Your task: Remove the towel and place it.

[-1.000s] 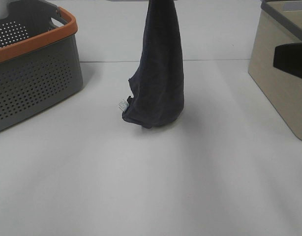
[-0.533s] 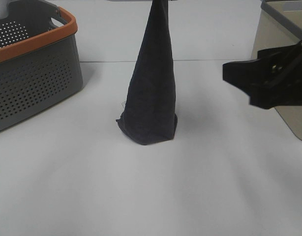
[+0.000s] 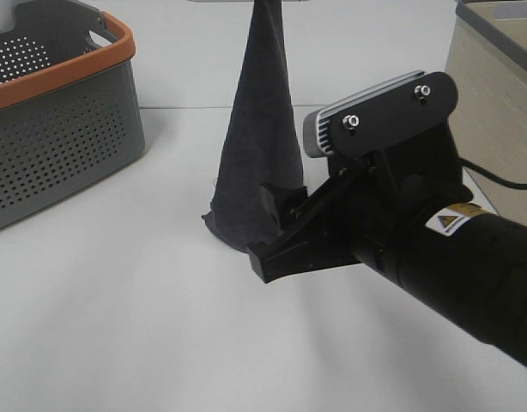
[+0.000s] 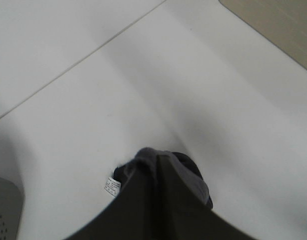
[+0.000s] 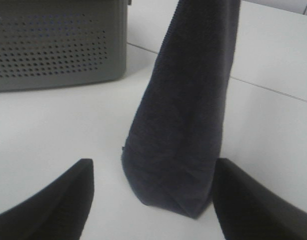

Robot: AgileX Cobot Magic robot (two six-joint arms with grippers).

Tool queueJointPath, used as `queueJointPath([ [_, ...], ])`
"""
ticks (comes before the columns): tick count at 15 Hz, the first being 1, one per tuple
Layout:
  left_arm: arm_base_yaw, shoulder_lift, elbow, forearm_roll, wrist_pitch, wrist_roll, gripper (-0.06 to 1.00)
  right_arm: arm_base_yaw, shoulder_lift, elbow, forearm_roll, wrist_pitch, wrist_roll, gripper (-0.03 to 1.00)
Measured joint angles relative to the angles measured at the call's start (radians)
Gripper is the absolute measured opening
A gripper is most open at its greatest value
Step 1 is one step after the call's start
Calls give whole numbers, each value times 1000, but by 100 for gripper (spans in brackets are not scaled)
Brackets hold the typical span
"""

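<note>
This is looking like a robotics lab bench. A black robot arm (image 3: 452, 266) is stretching over a plain white tabletop (image 3: 118, 326), carrying a finned camera housing (image 3: 328, 129) bolted to a plate at its wrist and wearing a yellow warning label (image 3: 446, 222) - a black cable (image 3: 504, 181) is trailing behind it. A grey perforated basket (image 3: 57, 146) with an orange rim and a beige bin (image 3: 495, 112) are sitting at opposite edges of the surface, and a single thin seam is crossing the white top at the back.

The dark charcoal plush towel (image 3: 259, 146) hangs as a narrow cone, its lower end above the white table (image 3: 118, 326).
</note>
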Motion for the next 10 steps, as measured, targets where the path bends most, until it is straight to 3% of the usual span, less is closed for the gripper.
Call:
queueJointPath([
  [1, 6, -27, -33, 8, -58, -1, 0, 0, 70, -2, -147, -78, 210, 67],
  [2, 6, -35, -64, 12, -88, -5, 0, 0, 109, -20, -169, -120, 246, 67],
  [6, 6, -38, -127, 19, -112, -33, 0, 0, 259, -168, -176, -152, 213, 66],
  [10, 6, -37, -162, 40, -168, -97, 0, 0, 404, -368, 11, -169, 140, 66],
])
